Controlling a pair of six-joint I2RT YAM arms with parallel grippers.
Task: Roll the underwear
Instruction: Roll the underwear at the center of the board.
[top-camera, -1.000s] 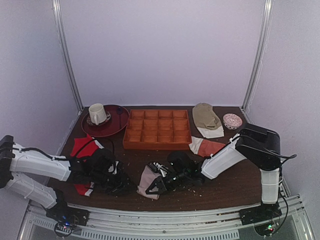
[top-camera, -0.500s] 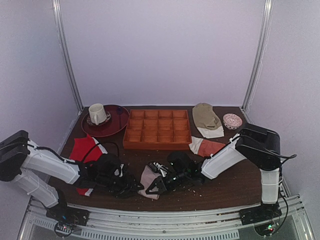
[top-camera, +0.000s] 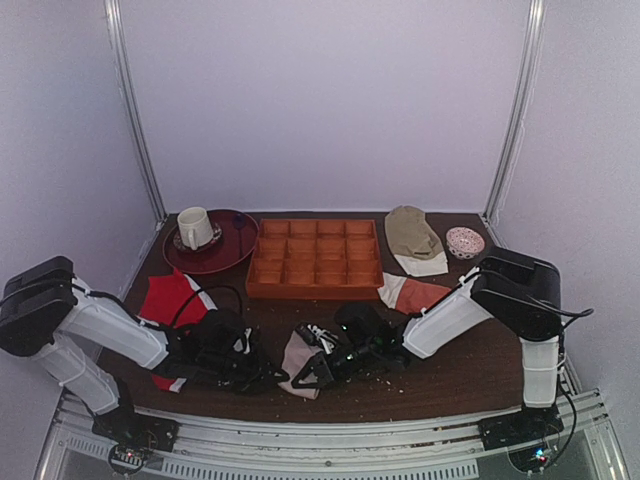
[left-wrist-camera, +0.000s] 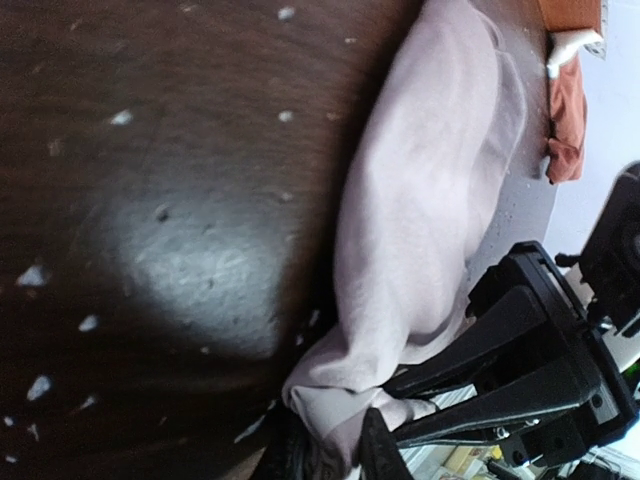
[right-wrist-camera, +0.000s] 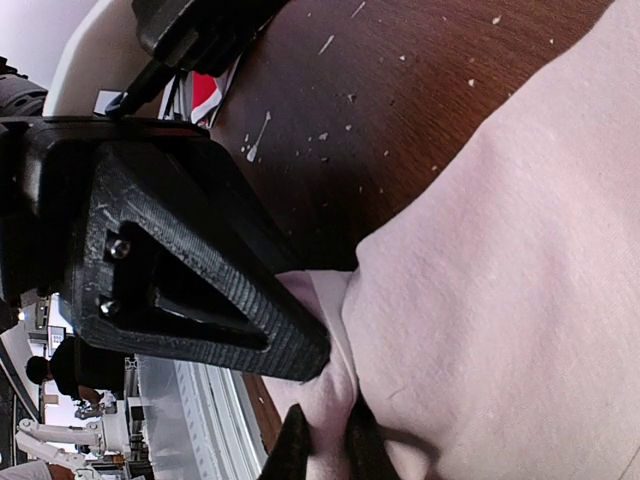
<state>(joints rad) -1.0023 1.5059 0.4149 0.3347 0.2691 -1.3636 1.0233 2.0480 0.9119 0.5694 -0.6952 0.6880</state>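
Underwear (top-camera: 297, 358) lies bunched, its near edge at both gripper tips. Left gripper (left-wrist-camera: 333, 458) clamped on cloth corner. Right gripper (right-wrist-camera: 322, 448) pinched on same fold just beside it, tips facing. Judgement: shared grip keeps edge taut to start roll.

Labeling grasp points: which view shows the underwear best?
Left wrist: the underwear lies nearly full length on the table, one end pinched by the left end effector. Right wrist shows only a close-up pinched patch. Top external shows just a small pale bundle.
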